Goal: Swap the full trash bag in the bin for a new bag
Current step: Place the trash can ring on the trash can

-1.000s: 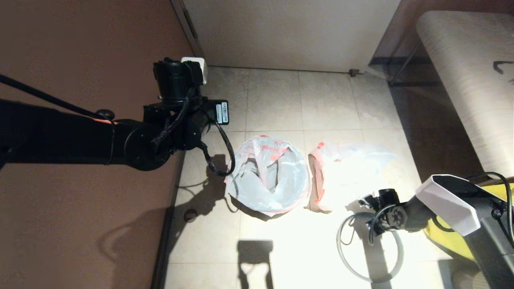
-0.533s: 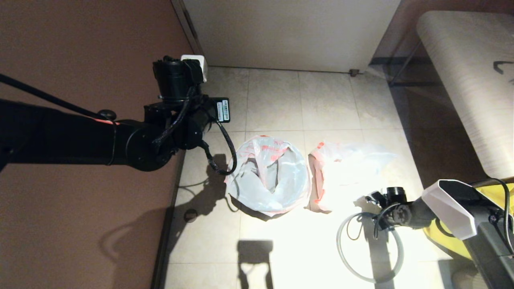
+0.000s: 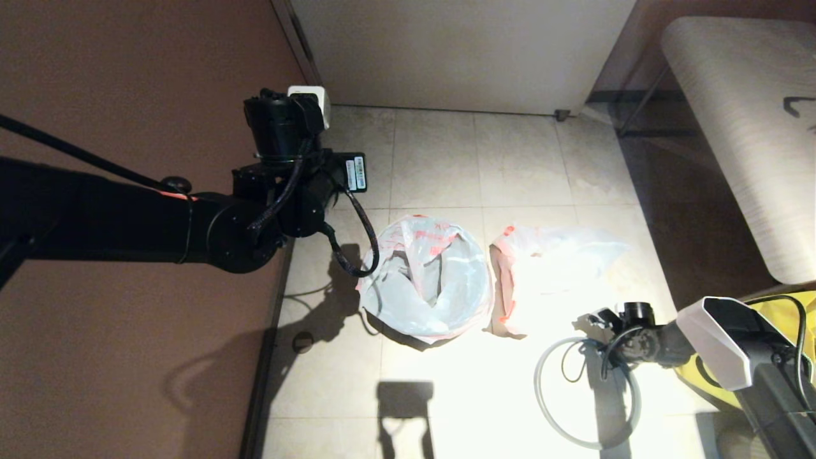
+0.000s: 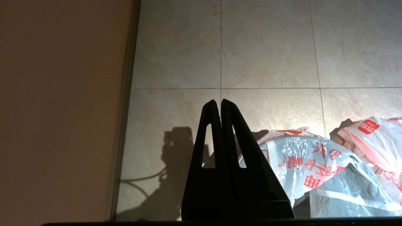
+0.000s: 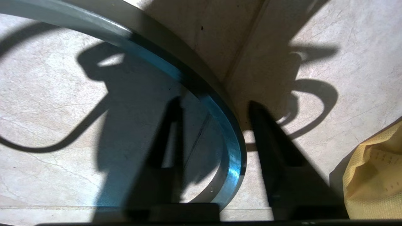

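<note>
**Hoop between open fingers, bin lined but unclamped**

The right hand [image 5: 213, 125] is low over the floor, its two fingers parted and straddling the grey hoop [image 3: 554, 421], one inside the ring and one outside; I cannot tell whether they touch it. The left hand [image 4: 220, 106] is shut on nothing and hovers by the wall, near the bin [image 3: 426, 287].

The new bag [image 3: 446, 280] is draped in the bin with its mouth open. The full bag [image 3: 542, 274] lies on the floor just beside the bin.

Risks, as I judge them: the hoop is thin and flat on the floor, so a closing grip could slip off or skate it across the tile. A tilted hoop could snag or drag the loose liner inward when set on the rim.

The floor is pale stone tile [image 4: 270, 47] under harsh light and deep shadows. A brown wall [image 3: 127, 76] runs along one side, and a yellow bag [image 5: 373, 175] sits near the right arm.
</note>
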Controlling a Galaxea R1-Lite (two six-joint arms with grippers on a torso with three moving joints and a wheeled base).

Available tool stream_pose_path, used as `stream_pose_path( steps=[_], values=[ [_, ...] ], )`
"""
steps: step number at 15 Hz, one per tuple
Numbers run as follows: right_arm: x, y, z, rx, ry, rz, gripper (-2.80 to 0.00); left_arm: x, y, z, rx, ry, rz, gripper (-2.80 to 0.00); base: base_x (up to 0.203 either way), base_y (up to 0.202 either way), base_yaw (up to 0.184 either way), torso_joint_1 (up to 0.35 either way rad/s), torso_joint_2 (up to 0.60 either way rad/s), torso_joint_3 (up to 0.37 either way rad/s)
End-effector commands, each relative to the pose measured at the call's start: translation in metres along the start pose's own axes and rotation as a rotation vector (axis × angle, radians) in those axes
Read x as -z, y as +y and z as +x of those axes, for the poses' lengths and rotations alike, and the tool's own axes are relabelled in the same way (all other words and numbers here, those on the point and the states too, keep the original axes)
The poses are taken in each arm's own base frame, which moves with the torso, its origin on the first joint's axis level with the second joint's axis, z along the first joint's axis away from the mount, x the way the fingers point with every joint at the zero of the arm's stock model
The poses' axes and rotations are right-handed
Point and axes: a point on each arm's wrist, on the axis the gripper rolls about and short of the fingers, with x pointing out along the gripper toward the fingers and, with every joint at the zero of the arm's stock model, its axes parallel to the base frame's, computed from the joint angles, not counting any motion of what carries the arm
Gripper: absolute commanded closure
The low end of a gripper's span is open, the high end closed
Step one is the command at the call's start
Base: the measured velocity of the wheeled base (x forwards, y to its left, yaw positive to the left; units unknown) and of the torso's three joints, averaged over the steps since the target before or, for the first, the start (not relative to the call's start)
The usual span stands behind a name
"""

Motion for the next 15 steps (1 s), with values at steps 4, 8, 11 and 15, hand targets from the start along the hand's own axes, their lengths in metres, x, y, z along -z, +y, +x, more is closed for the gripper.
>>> stream_pose_path(
  steps=[4, 8, 11, 15],
  values=[
    [-0.005, -0.009, -0.014, 0.009, 0.003, 0.023, 0.0, -0.004, 0.002, -0.002, -0.014, -0.009, -0.005, 0.0, 0.0, 0.0, 0.0, 0.0, 0.0, 0.0],
    [-0.015, -0.028, -0.083, 0.002, 0.043, 0.15, 0.0, -0.015, 0.009, -0.01, -0.028, -0.03, -0.011, 0.0, 0.0, 0.0, 0.0, 0.0, 0.0, 0.0],
    [-0.026, -0.034, -0.158, -0.005, 0.019, 0.249, 0.0, -0.018, 0.016, -0.018, -0.036, -0.025, 0.031, 0.0, 0.0, 0.0, 0.0, 0.0, 0.0, 0.0],
    [-0.051, -0.052, -0.28, 0.025, -0.164, 0.367, 0.0, -0.032, 0.035, -0.024, -0.069, -0.056, 0.027, 0.0, 0.0, 0.0, 0.0, 0.0, 0.0, 0.0]
  ],
)
